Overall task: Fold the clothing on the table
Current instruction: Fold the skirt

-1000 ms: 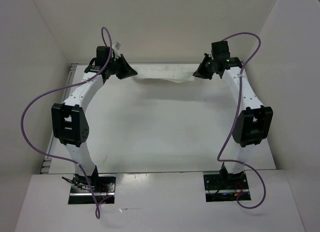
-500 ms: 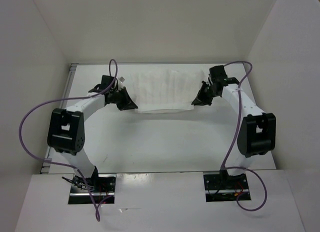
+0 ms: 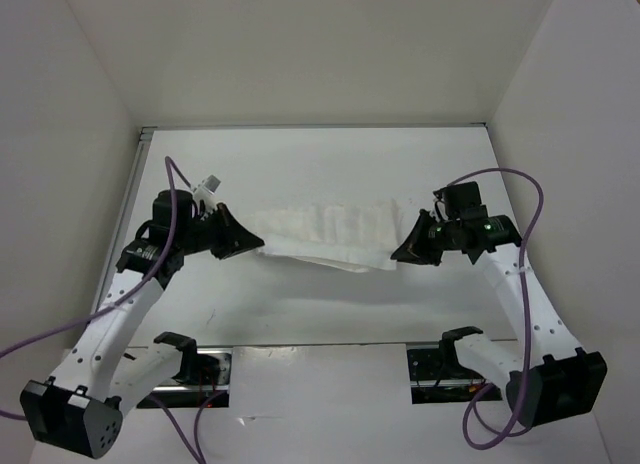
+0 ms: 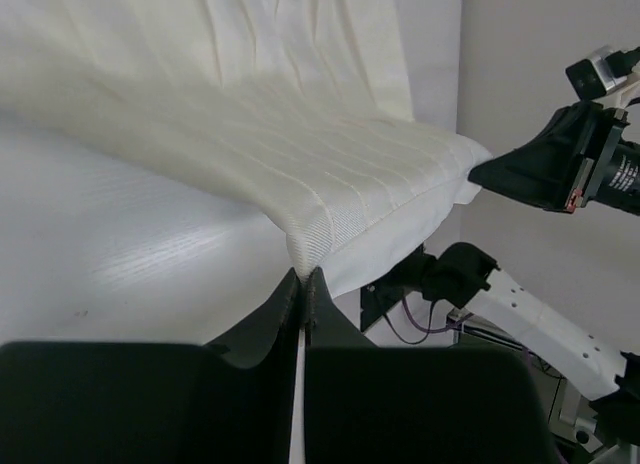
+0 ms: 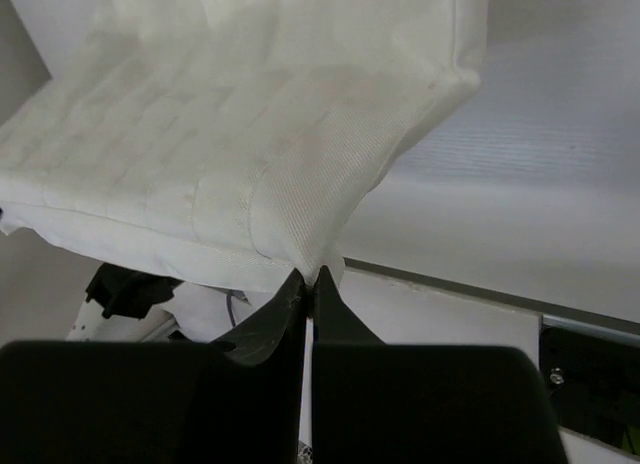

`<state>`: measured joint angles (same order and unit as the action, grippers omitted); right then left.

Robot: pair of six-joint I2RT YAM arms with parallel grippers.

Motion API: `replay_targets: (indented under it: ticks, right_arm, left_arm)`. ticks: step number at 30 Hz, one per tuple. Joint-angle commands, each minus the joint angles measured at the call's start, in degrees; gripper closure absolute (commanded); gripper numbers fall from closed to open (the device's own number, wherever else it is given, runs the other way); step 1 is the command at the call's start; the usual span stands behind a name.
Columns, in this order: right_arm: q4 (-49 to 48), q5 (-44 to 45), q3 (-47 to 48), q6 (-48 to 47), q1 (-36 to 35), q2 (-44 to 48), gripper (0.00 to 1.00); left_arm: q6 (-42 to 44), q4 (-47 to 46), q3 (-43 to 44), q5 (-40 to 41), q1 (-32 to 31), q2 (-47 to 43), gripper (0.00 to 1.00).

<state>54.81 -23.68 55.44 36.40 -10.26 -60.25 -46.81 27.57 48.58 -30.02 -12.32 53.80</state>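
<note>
Two ends of the clothing [image 3: 325,234] are pinched in my pincers. The white garment hangs stretched between them as a wide band above the table [image 3: 330,164], a little toward 6 o'clock of its middle. I cannot tell whether any edge touches the tabletop.

My left gripper [image 3: 256,249] is pressed together on the end at 9 o'clock, and my right gripper [image 3: 399,255] on the end at 3 o'clock. In each wrist view the black jaws meet on a bunched fold of cloth. Both my arms are folded low, with elbows near the 6 o'clock edge and wrists pointing inward at each other.

The fabric is soft and finely woven, with faint ribs running across it. Its lower hem sags and throws a shadow on the matte white top.

White walls [image 3: 300,54] close the table at 9, 12 and 3 o'clock. Purple cables [image 3: 541,206] loop off my wrists. My base plates [image 3: 420,389] sit at 6 o'clock.
</note>
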Motion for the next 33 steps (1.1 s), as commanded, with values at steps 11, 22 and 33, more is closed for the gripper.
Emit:
replay_targets:
  ticks: [11,22,33]
  right_arm:
    - [-9.1,0.4,9.4,0.7,2.5,-17.2,1.0]
    - [-11.8,0.3,20.6,0.0,3.1,-32.7,1.0]
    - [-0.7,1.8,6.0,0.6,-2.0,-10.6,1.0]
  left_arm:
    - [0.3,4.9,5.7,12.6,3.3,18.6,1.0]
    - [0.9,5.0,6.9,12.4,3.3,23.6,1.0]
    - [8.7,3.4,19.2,7.1,3.8,27.6,1.0]
